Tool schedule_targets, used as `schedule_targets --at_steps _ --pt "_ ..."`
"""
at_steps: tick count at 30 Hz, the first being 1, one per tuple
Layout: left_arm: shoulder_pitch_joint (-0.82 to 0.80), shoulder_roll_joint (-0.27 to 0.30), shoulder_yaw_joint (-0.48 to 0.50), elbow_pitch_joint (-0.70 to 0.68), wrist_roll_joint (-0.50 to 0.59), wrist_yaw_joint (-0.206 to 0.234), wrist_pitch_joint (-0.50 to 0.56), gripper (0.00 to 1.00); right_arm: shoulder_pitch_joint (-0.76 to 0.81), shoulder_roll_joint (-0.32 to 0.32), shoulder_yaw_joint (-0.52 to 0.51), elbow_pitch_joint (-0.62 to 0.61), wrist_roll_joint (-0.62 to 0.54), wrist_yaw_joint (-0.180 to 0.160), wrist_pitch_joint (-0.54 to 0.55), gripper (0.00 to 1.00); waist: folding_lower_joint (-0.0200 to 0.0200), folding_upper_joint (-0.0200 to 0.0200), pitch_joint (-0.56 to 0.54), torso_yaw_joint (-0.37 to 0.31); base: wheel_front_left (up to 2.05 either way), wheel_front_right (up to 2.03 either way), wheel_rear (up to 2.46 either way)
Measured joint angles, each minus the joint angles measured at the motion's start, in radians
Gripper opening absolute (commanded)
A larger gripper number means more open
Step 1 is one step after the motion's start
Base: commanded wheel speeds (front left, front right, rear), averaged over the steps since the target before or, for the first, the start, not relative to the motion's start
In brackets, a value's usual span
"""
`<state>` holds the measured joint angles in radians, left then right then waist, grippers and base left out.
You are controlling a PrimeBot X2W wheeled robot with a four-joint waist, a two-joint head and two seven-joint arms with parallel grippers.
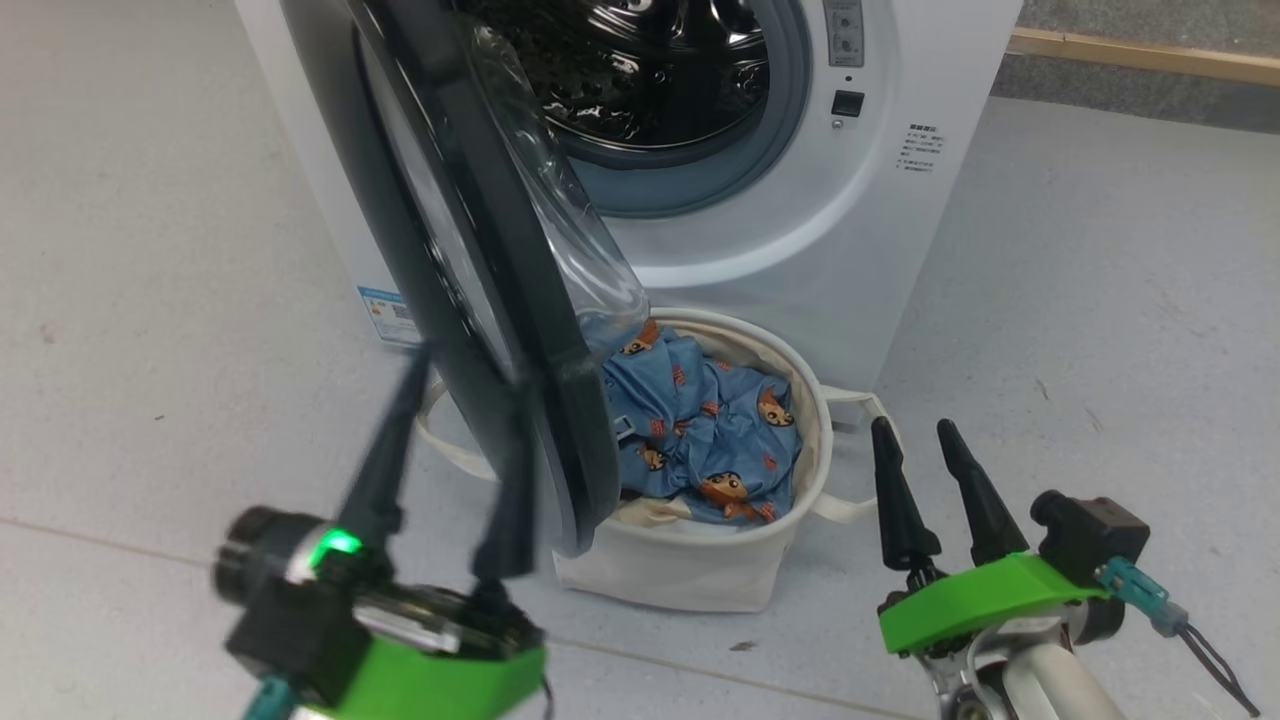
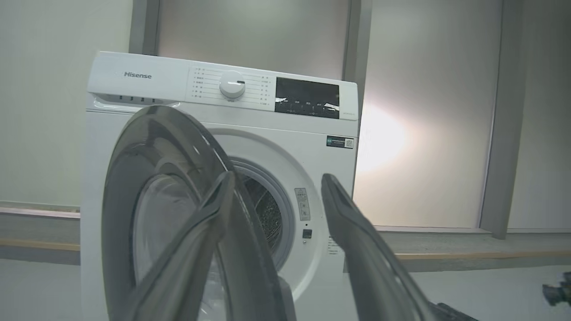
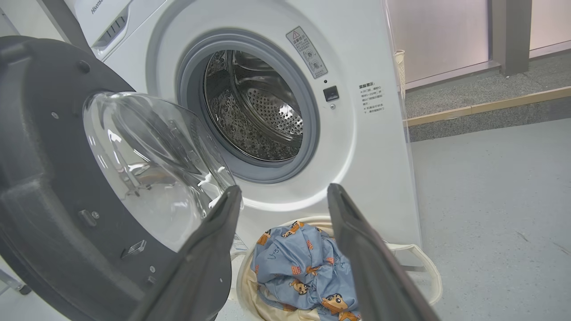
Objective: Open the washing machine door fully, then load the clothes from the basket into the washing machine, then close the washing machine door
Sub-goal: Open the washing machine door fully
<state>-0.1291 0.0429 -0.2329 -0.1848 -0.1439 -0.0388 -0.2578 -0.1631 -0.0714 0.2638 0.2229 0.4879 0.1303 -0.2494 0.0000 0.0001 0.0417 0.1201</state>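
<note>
Head view had the left tool low and left of the machine, its two fingers spread apart, with the free edge of the door lying between them; whether either finger touched the door could not be told. In the left wrist view the left tool stood wide, one finger across the door's black ring, the other in front of the machine's white face. The right tool hung out in front of the machine toward its right side, fingers apart and clamped on nothing. In the right wrist view the right tool pointed at the machine's front below the opening. The door stood swung out from the machine's left side, partly open, its clear bowl facing the drum. The basket sat on the floor just in front of the machine, under the opening. The clothes, blue printed fabric over a cream piece, lay inside the basket.
</note>
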Motion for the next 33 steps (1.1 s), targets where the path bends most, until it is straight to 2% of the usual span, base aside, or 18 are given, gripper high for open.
schedule_targets --at_steps 4,8,18,19,20,24,30,33 --pt "0.001 0.000 -0.088 0.012 -0.001 -0.023 -0.001 1.00 0.000 0.004 0.002 0.005 -0.001 0.000 0.000 1.00 0.0000 0.0000 0.000 -0.002 0.00 0.00 0.00" --pt "-0.005 0.002 -0.150 0.121 -0.007 -0.023 0.000 1.00 0.000 0.006 0.008 0.020 -0.004 0.000 0.000 1.00 0.0000 0.0000 0.007 -0.013 0.00 0.00 0.00" --pt "-0.125 0.006 -0.264 0.225 -0.035 -0.017 -0.001 0.99 -0.005 0.009 0.007 0.026 0.000 0.000 0.000 1.00 0.0000 0.0000 0.038 -0.068 0.00 0.00 0.00" --pt "-0.128 0.006 -0.271 0.241 -0.035 -0.013 -0.001 0.88 -0.007 0.009 0.009 0.027 0.004 0.000 0.000 1.00 0.0000 0.0000 0.040 -0.077 0.00 0.00 0.00" --pt "-0.131 0.006 -0.278 0.260 -0.035 -0.013 0.000 0.00 -0.010 0.009 0.010 0.028 0.010 0.000 0.000 1.00 0.0000 0.0000 0.043 -0.086 0.00 0.00 0.00" --pt "-0.158 0.005 -0.287 0.318 -0.045 0.025 -0.001 0.00 -0.017 0.009 0.006 0.042 0.027 0.000 0.000 1.00 0.0000 0.0000 0.059 -0.117 0.00 0.00 0.00" --pt "-0.234 0.004 -0.248 0.474 -0.053 0.128 0.000 0.00 -0.028 0.009 0.004 0.058 0.042 0.000 0.000 1.00 0.0000 0.0000 0.091 -0.136 0.00 0.00 0.00" --pt "-0.251 0.003 -0.223 0.478 -0.056 0.145 0.000 0.00 -0.041 0.009 -0.001 0.058 0.044 0.000 0.000 1.00 0.0000 0.0000 0.098 -0.127 0.00 0.00 0.00"
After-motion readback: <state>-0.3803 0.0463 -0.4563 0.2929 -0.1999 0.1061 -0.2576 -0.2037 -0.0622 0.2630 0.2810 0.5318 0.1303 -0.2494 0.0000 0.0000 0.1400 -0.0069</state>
